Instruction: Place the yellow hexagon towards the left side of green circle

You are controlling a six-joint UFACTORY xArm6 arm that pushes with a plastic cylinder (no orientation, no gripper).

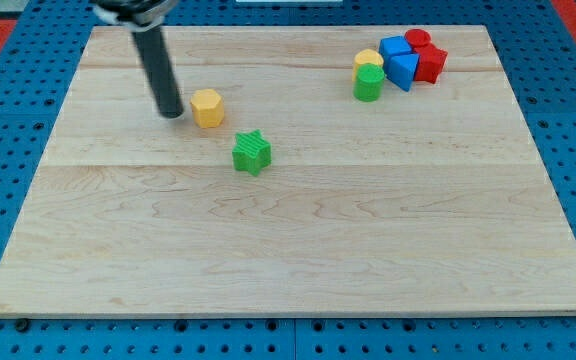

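Observation:
The yellow hexagon lies on the wooden board, left of centre in the upper part. My tip is just to the hexagon's left, a small gap apart. The green circle stands at the upper right, in a cluster of blocks. The hexagon is far to the view's left of the green circle.
A green star lies just below and right of the hexagon. The cluster by the green circle holds a second yellow block, a blue block, a blue block, a red circle and a red block.

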